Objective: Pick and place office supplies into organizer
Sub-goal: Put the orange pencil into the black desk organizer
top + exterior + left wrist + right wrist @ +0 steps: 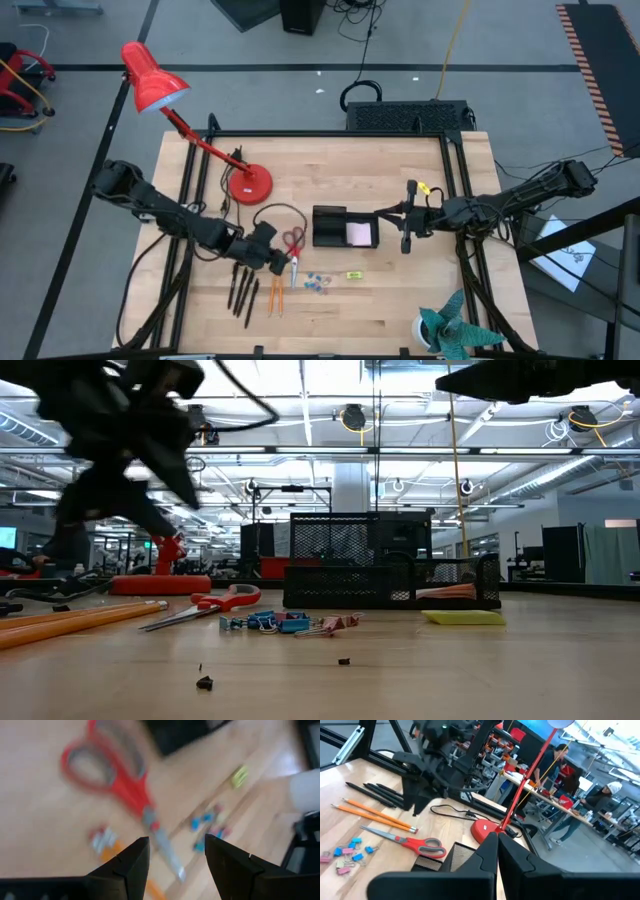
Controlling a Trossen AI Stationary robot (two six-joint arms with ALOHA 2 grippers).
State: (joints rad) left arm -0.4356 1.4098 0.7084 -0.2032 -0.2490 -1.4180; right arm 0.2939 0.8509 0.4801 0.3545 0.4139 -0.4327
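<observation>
My left gripper [278, 260] [175, 860] is open and hovers off the table over the red-handled scissors [293, 243] [120, 780], above their blades; in the low view it hangs clear of the wood [130, 460]. The scissors lie flat beside two orange pencils [272, 296] and dark pens [240, 288]. Bluish clips [318, 283] and a tiny yellow piece [353, 274] lie nearer the front. The black organizer [343, 227] holds a pale pink note pad [360, 234]. My right gripper [408, 230] [496, 855] is shut, just right of the organizer.
A red desk lamp [190, 130] stands on the table's far left part, its cable [275, 215] looping toward the scissors. A teal leafy object [455, 330] sits at the near right corner. A large black box with cables [405, 115] stands behind the far edge.
</observation>
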